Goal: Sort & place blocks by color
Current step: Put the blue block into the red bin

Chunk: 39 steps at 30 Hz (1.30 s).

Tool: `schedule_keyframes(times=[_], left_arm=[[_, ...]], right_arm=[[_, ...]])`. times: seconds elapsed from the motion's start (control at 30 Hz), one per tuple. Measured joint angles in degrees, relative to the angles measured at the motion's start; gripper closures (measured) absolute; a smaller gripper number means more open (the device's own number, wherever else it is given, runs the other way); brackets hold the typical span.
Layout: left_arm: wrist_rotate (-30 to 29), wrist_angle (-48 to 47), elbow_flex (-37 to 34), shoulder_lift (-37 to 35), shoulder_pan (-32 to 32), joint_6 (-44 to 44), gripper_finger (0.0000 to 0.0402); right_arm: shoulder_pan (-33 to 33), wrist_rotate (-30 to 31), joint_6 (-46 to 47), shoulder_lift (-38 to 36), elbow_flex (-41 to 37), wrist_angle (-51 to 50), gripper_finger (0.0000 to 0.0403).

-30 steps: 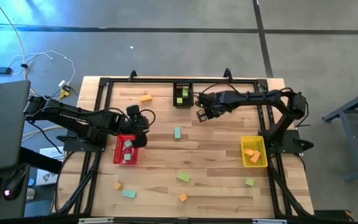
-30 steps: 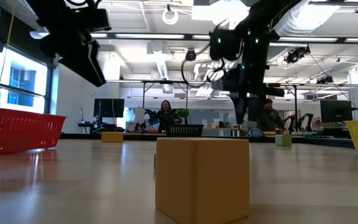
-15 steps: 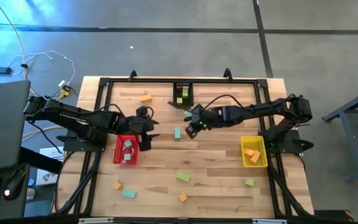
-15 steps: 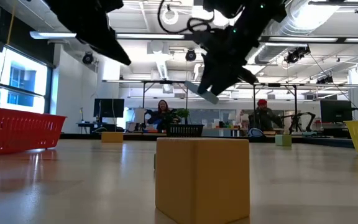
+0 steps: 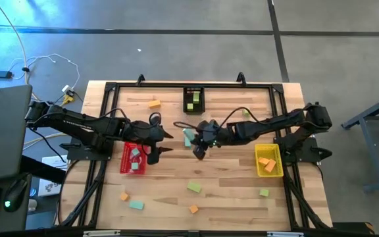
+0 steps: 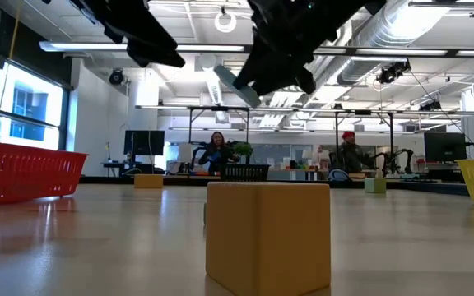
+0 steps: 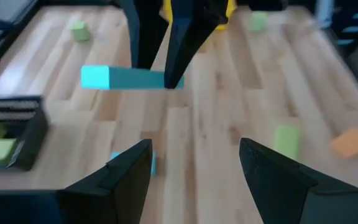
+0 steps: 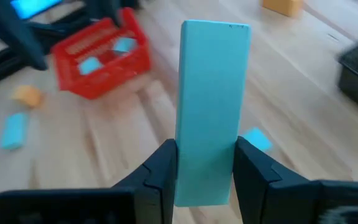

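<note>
My right gripper [image 5: 199,143] is over the table's middle, shut on a mint-teal bar [image 8: 211,99], which also shows in the high view [image 5: 188,133] and the low view [image 6: 230,85]. My left gripper [image 5: 164,143] hangs open beside the red bin [image 5: 132,158], pointing at the bar, with nothing between its fingers [image 7: 129,168]. A small teal block [image 7: 149,163] lies flat on the table below the two grippers. Loose orange, green and teal blocks lie flat on the wood. An orange block [image 6: 268,237] fills the low view's foreground. My right gripper pinches the teal bar near one end [image 8: 204,180] between its two fingers, one on each long side. The fingers slant down from the table's right side. The rest of the bar sticks out toward the left arm, lifted clear of the table.
The red bin holds teal blocks. A black bin [image 5: 193,100] with green blocks stands at the far edge, and a yellow bin [image 5: 268,160] with orange blocks stands at the right. Loose blocks lie near the front: green [image 5: 194,187], orange [image 5: 193,209], teal [image 5: 135,205].
My right gripper has swung from beside the black bin toward the table's left and near side, to the middle. It has risen a little and rolled, carrying the teal bar clear of the table. My left gripper has tipped up from over the red bin and stays open.
</note>
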Motion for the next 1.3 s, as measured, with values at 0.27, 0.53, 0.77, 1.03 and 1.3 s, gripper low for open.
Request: schedule_keyframes(times=[0.27, 0.53, 0.77, 1.03, 1.3], left_arm=[[5.9, 4.2, 0.0, 0.0, 0.0, -3.8, 0.0174], [8.0, 7.2, 0.0, 0.0, 0.0, -5.5, 0.0174], [7.8, 12.1, 0.0, 0.0, 0.0, -8.4, 0.0174], [7.4, 17.4, 0.0, 0.0, 0.0, -8.8, 0.0174], [4.3, 18.7, 0.0, 0.0, 0.0, -4.6, 0.0174]], right_arm=[[4.4, -0.1, -7.3, 0.0, 0.0, 7.4, 0.0307], [6.1, -0.1, -15.0, 0.0, 0.0, 14.0, 0.0307], [6.0, 0.5, -19.2, 0.0, 0.0, 18.5, 0.0307], [5.2, 0.5, -19.7, 0.0, 0.1, 22.2, 0.0307], [5.2, 1.2, -19.4, 0.0, 0.1, 23.6, 0.0307]])
